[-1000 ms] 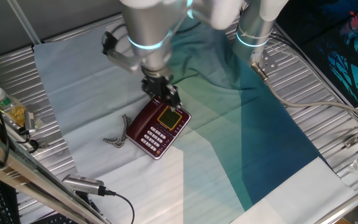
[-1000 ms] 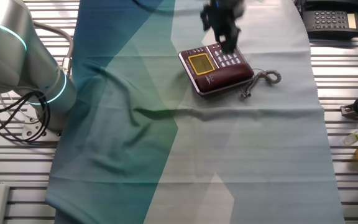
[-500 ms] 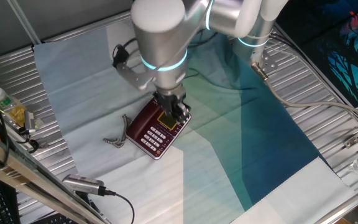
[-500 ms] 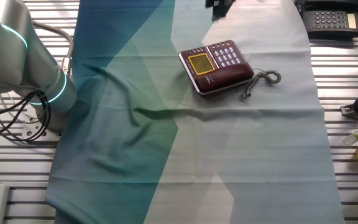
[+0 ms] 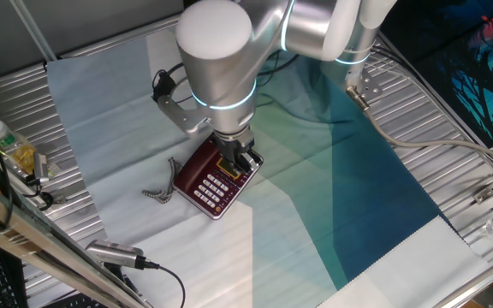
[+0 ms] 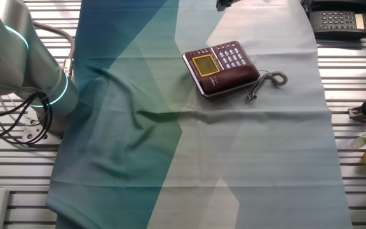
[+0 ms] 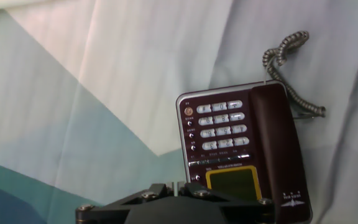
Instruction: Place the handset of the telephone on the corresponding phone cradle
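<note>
Nearest the hand camera, only the black underside of the gripper [image 7: 179, 202] shows at the bottom edge; its fingertips are close together, so the claw is closed, and nothing seems to hang from it.

Just beyond it lies the telephone [image 7: 244, 155], flat on the cloth [image 7: 73, 93], with its yellowish display nearest and the white keys farther off. The handset [image 7: 277, 146] runs along the right side of the base, apparently seated in the phone cradle [image 5: 188, 164], parallel to the keypad. The grey coiled cord [image 7: 284, 53] curls away at the far right.

Judging from this, the placing looks done and the step in hand is a clean retreat. To do it well, the hand should rise straight up, clear of the display, without sweeping right toward the handset or far toward the cord, since a snag there could drag the bar out of its recess. In one fixed view the arm hides part of the phone, and the other shows it whole but small, so full seating is only probable.
</note>
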`<state>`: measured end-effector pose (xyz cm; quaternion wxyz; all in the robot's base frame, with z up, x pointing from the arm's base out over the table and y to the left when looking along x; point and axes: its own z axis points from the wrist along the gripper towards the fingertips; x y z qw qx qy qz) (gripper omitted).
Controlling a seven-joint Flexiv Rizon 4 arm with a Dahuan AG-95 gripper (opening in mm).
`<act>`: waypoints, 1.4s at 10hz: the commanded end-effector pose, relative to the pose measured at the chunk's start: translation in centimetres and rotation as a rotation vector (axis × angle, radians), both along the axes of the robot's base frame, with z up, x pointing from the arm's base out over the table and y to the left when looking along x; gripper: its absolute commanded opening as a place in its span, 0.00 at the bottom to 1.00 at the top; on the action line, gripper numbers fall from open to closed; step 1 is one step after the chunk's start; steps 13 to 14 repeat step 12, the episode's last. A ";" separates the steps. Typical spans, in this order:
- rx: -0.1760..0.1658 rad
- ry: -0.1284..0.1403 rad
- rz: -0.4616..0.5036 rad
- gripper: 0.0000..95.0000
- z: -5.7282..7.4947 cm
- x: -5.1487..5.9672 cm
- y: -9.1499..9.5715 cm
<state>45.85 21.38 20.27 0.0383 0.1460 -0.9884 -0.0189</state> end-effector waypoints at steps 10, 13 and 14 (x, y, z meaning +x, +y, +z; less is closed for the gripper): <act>-0.005 0.019 0.006 0.00 0.1 0.0 0.0; -0.004 0.024 0.013 0.00 0.1 0.0 0.0; -0.004 0.024 0.013 0.00 0.1 0.0 0.0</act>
